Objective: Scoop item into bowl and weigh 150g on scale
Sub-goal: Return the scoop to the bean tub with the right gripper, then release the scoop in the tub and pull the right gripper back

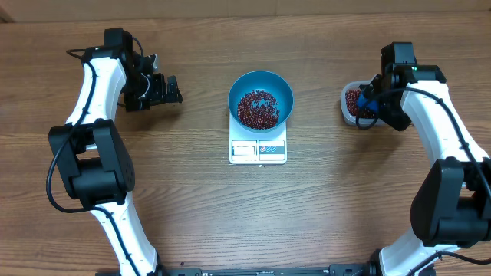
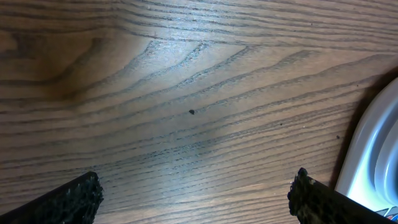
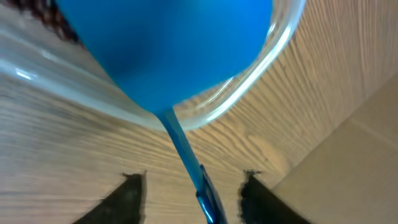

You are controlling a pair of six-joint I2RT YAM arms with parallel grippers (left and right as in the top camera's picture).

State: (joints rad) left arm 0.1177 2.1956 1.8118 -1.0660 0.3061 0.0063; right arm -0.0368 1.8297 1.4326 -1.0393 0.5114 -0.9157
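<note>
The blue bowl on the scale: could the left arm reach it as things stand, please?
Probably yes. The left pincer stands open off to the side of the bowl, with only bare tabletop between them, so nothing appears to block the way.
</note>
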